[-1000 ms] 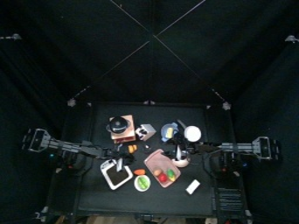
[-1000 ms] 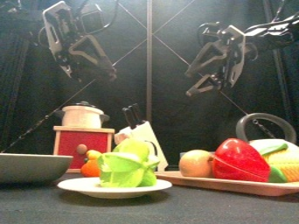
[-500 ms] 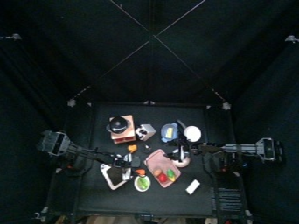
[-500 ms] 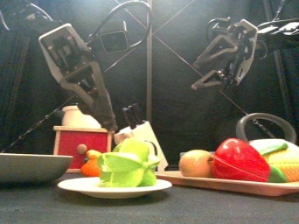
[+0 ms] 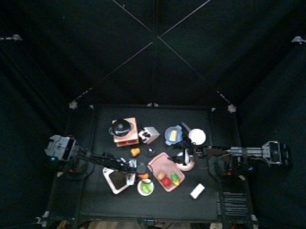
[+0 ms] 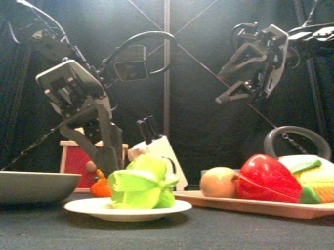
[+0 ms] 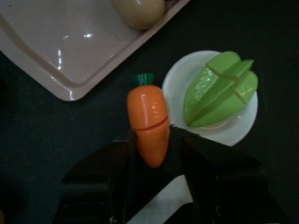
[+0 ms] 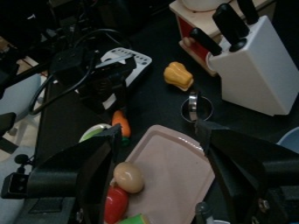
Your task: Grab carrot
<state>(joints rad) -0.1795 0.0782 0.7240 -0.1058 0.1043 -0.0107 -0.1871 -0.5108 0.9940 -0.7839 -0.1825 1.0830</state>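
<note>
1. Carrot (image 7: 149,128): lying on the table between the pink tray (image 7: 70,44) and white plate (image 7: 222,98).
2. Left tool (image 7: 152,157): spread, straddling the carrot's tip.
3. Right tool (image 8: 162,179): released, raised on the right.

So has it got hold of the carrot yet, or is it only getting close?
Close, not there. Done: the left gripper is down, open jaws either side of the small orange carrot with a green top. Underway: closing in. Left: clamping and lifting. The right gripper hangs high.
</note>
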